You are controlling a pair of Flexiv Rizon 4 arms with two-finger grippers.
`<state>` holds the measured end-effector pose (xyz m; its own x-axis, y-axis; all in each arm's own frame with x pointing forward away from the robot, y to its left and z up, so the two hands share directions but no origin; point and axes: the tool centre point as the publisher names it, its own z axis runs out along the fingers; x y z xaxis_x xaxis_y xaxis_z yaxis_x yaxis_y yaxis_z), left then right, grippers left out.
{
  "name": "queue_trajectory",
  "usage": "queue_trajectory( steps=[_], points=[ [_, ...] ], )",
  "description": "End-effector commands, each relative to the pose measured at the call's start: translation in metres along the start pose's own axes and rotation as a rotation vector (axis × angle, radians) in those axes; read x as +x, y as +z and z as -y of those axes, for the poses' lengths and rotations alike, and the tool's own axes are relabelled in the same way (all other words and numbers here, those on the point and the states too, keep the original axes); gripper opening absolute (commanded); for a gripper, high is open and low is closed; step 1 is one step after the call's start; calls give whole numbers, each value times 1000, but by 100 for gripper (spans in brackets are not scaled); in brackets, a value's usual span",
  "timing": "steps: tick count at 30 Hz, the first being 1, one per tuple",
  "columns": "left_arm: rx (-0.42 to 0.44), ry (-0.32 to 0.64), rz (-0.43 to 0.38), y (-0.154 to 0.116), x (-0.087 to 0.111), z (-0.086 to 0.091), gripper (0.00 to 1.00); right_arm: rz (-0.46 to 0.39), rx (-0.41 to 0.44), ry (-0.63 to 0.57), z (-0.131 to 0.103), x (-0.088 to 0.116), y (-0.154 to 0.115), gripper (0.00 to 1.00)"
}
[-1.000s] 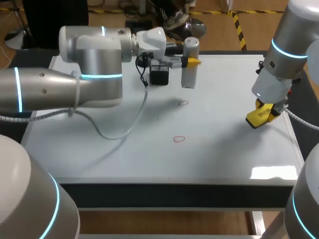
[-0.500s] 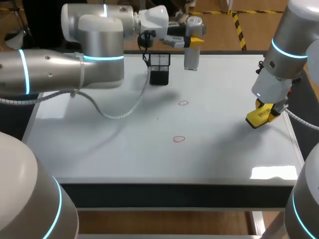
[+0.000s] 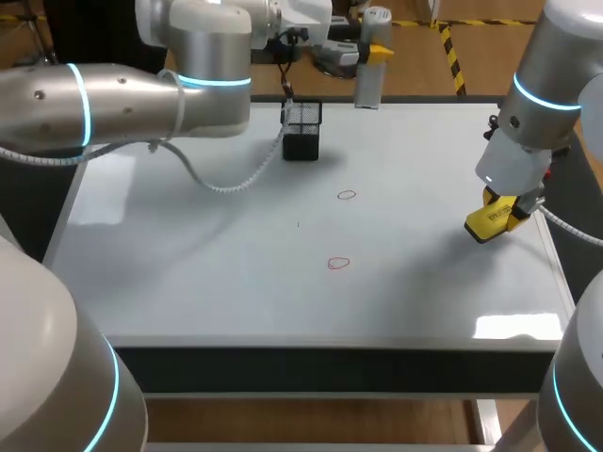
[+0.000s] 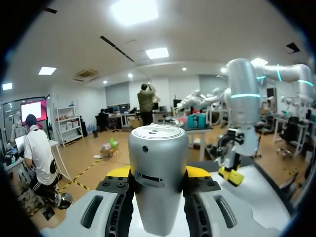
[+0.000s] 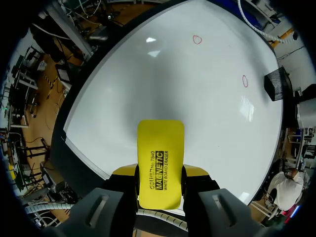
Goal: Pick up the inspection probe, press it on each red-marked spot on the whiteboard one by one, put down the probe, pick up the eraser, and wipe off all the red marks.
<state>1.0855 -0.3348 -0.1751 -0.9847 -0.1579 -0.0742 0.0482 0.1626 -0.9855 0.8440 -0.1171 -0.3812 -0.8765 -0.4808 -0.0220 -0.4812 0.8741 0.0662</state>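
Note:
The inspection probe (image 3: 369,71), a silver cylinder, hangs upright above the whiteboard's far edge, with my left gripper (image 3: 367,54) shut on it. In the left wrist view the probe (image 4: 158,177) fills the gap between the yellow fingertips (image 4: 120,172). My right gripper (image 3: 501,209) is shut on the yellow eraser (image 3: 490,224), held just over the whiteboard (image 3: 188,273) near its right edge. The eraser (image 5: 159,163) sticks out ahead of the right fingers. Two small red circles (image 3: 347,196) (image 3: 338,264) are drawn mid-board; the red circles (image 5: 197,39) (image 5: 245,81) also show far ahead of the eraser.
A black mesh holder (image 3: 301,130) stands at the board's back, left of the probe, with the left arm's cable hanging beside it. The holder (image 5: 275,84) shows at the far edge in the right wrist view.
My left arm has lifted the probe up and toward the back of the table. The right arm and eraser have stayed put.

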Motion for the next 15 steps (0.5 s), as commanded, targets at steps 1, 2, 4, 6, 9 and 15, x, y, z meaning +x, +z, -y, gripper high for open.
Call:
queue_trajectory(
  steps=[1,2,4,6,9,15],
  points=[
    [-2,-3,-35,6,-11,-5,0,-1,3,-1,0,0,0,0],
    [-3,-2,-35,6,-12,-6,0,-1,3,-1,0,0,0,0],
    [-6,-4,-35,5,-15,-8,0,-1,3,-1,0,0,0,0],
    [-9,-8,-33,4,-17,-10,0,-1,3,-1,0,0,0,0],
    [-5,-15,-34,2,-20,-11,0,-1,3,-1,0,0,0,0],
    [-5,-15,-34,2,-20,-11,0,-1,3,-1,0,0,0,0]
  ],
)
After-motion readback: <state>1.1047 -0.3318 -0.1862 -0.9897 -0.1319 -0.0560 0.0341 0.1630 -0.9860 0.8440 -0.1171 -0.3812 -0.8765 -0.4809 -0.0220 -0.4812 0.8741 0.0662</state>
